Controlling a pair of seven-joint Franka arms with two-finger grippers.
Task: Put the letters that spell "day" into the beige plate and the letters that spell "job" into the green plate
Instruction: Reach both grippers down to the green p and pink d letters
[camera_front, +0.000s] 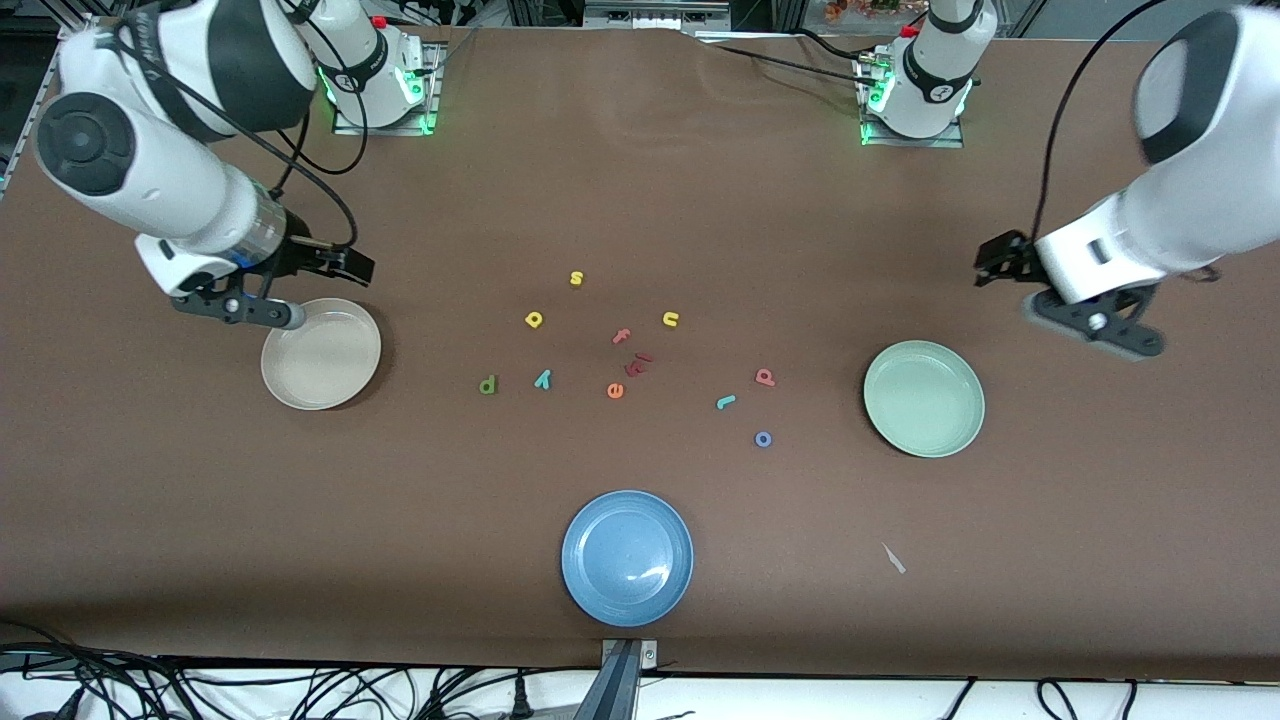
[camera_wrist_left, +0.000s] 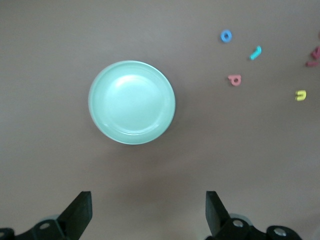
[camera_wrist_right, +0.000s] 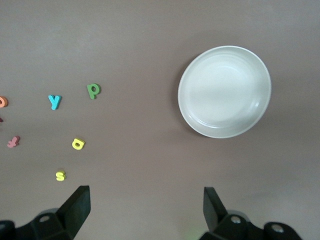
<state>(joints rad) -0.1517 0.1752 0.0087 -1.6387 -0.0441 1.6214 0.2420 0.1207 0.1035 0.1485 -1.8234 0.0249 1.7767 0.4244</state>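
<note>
**Over the table, both pincers wide and empty**

Above the table (camera_front: 640, 180), near its right-arm end, my right pincer (camera_front: 262, 310) hangs at the rim of the beige plate (camera_front: 321, 353), fingers spread wide, holding nothing. My left pincer (camera_front: 1100, 335) hangs over bare table toward the left arm's end, close to the green plate (camera_front: 924, 398), equally wide and empty. Both plates hold nothing.

Between the plates lie the letters. The green d (camera_front: 488, 385) is closest to the beige plate, the teal y (camera_front: 542, 378) just beside it, the yellow a (camera_front: 534, 320) farther from the front camera than both. Toward the green plate sit the pink b (camera_front: 765, 377), the teal j (camera_front: 726, 402) near it, and the blue o (camera_front: 763, 439) nearer the camera. Among them are a yellow s (camera_front: 576, 278), a yellow u (camera_front: 670, 319), a pink f (camera_front: 621, 337) and an orange e (camera_front: 615, 391). Nearest the camera, a blue plate (camera_front: 627, 557).
</note>
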